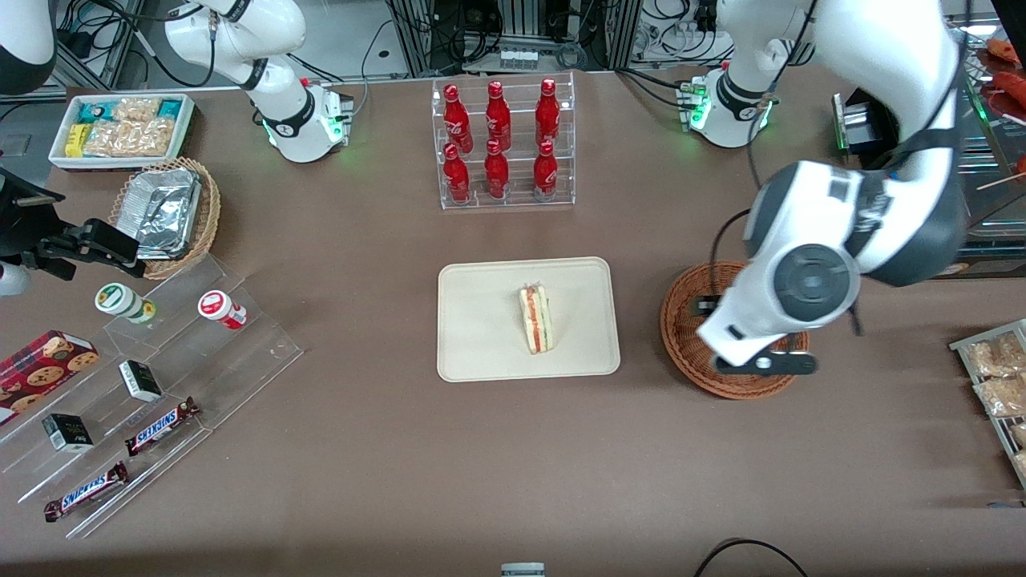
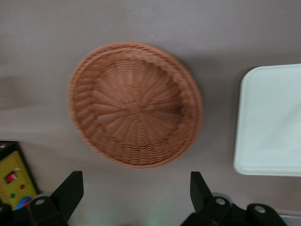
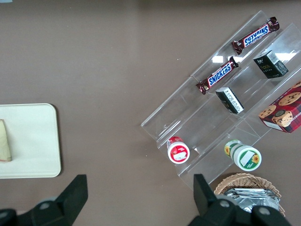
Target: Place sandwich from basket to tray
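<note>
The sandwich (image 1: 536, 319) lies on the tray (image 1: 481, 353), near its middle, a pale triangular wedge with its striped red, orange and green cut edge facing up. The tray is flat, cream-coloured and rectangular with rounded corners and a low rim, and it rests on the brown table (image 1: 385, 449). Just beside it, toward the working arm's end of the table, sits the basket (image 1: 681, 336), a round shallow bowl of reddish-brown woven wicker; the wrist view shows its ribs running out from a small centre disc, and nothing lies in it. The gripper (image 2: 136, 197) hangs above the basket with its two black fingers (image 2: 70, 190) spread wide apart and holding nothing. In the front view the arm's white and grey wrist covers much of the basket. Farther from the front camera than the tray stands a clear plastic rack (image 1: 503, 144) of six red bottles. Toward the parked arm's end are a stepped clear display (image 1: 160, 385) with chocolate bars (image 1: 160, 426), small boxes and jars, and a tan wicker basket (image 1: 200, 232) holding foil containers.
</note>
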